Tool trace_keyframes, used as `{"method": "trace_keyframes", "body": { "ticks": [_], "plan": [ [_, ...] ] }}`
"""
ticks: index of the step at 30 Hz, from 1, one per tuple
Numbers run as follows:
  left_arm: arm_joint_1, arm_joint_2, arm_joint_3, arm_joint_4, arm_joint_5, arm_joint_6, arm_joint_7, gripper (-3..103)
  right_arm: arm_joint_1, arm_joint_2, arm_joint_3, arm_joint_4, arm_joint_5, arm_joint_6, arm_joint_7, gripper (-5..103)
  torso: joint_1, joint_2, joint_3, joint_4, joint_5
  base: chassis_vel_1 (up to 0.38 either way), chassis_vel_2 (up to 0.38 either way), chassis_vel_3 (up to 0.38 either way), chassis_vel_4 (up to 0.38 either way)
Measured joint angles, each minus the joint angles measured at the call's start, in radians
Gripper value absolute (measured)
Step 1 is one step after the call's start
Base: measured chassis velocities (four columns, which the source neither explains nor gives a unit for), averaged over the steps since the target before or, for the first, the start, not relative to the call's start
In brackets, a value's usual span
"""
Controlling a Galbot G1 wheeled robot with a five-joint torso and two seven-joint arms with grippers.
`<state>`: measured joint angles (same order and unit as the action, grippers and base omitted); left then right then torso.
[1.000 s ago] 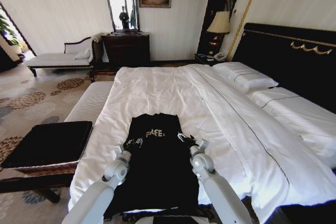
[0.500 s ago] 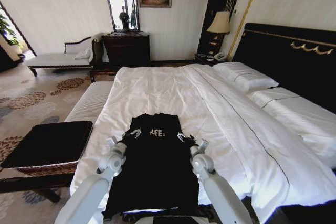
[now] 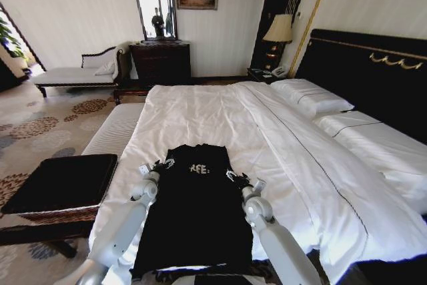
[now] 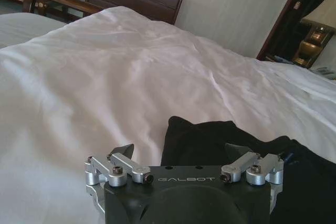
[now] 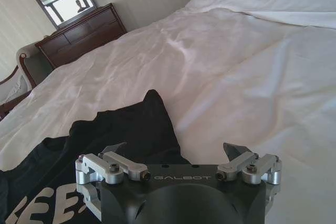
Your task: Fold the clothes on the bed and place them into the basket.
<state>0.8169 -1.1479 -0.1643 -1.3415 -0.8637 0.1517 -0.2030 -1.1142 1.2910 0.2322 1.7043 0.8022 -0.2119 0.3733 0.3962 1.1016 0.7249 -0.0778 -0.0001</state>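
The clothes, one black T-shirt (image 3: 197, 218) with white lettering, lie flat on the near end of the bed (image 3: 200, 108), collar toward the far side. My left gripper (image 3: 160, 165) hovers open at the shirt's left shoulder edge. In the left wrist view the left gripper (image 4: 181, 150) has its spread fingers over the shirt's black corner (image 4: 210, 137) and white duvet (image 4: 105, 77). My right gripper (image 3: 237, 178) is open at the right shoulder, and in the right wrist view the right gripper (image 5: 173, 150) is above the shirt's edge (image 5: 121, 124). The basket (image 3: 60, 185) stands left of the bed.
A pale striped bench (image 3: 117, 128) sits along the bed's left side, beyond the basket. Pillows (image 3: 313, 98) and a black headboard (image 3: 373, 71) are at the right. A dark dresser (image 3: 160, 61) with a mirror and a chaise (image 3: 73, 71) line the far wall.
My left arm has swung outward to the left, and its gripper has moved forward to the shirt's left shoulder edge. The right arm has stayed put.
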Motion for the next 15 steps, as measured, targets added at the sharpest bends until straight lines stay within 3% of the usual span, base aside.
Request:
{"method": "trace_keyframes", "body": {
  "ticks": [9, 15],
  "plan": [
    [-0.076, -0.015, 0.029, 0.126, 0.054, -0.018, 0.044, 93, 0.018, 0.001, -0.023, -0.006, 0.011, -0.003, 0.002, 100, 0.0, 0.0, 0.0, 0.0002, 0.0, 0.0, 0.0, 0.0, 0.0],
    [-0.116, -0.039, 0.049, 0.179, 0.073, -0.024, 0.056, 74, 0.03, -0.001, -0.028, -0.008, 0.024, -0.006, 0.003, 100, 0.0, 0.0, 0.0, -0.0002, 0.0001, 0.0, 0.0, 0.0, 0.0]
  ]
}}
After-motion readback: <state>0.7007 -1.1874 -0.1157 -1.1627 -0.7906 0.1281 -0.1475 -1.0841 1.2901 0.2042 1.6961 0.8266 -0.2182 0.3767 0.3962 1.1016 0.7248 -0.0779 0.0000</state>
